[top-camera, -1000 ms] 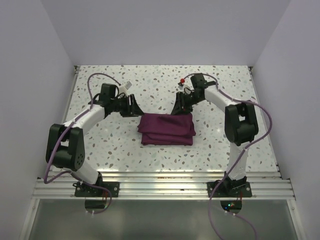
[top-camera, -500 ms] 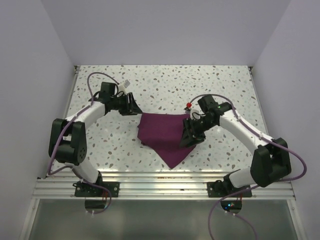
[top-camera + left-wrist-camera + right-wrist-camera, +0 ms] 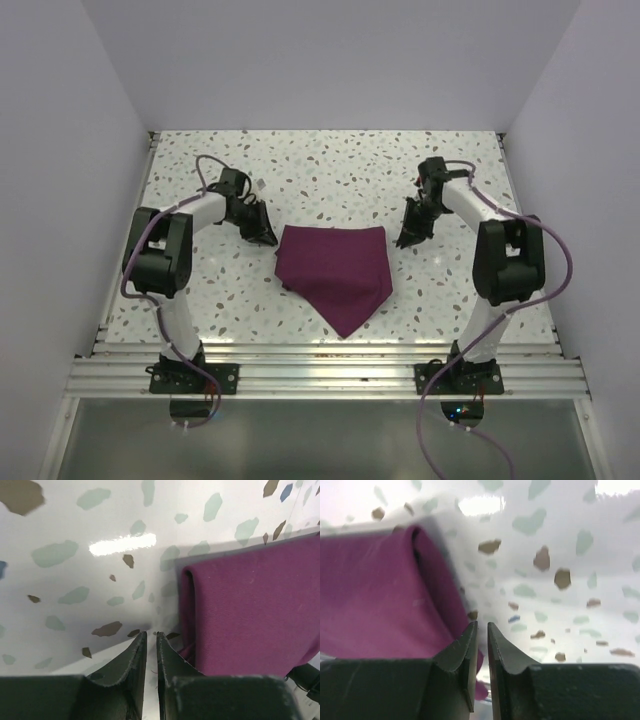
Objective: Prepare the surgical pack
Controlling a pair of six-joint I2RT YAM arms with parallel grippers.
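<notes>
The surgical pack (image 3: 335,268) is a plum-purple cloth bundle in the middle of the table, with a triangular flap pointing toward the near edge. No tray, instruments or gauze show. My left gripper (image 3: 264,233) sits low at the pack's far left corner. In the left wrist view the gripper (image 3: 151,634) has its jaws nearly together and empty, and the folded cloth edge (image 3: 250,615) lies just to its right. My right gripper (image 3: 405,236) sits just off the far right corner. In the right wrist view it (image 3: 482,624) is shut and empty, beside the cloth (image 3: 375,595).
The speckled white table (image 3: 330,170) is walled at the back and on both sides. A metal rail (image 3: 320,375) runs along the near edge, where the arm bases stand. Purple cables loop from both arms.
The right gripper drew a cloth corner toward the near edge, leaving a triangular flap, then let go and moved back to the far right corner. The left gripper stayed near the far left corner.
</notes>
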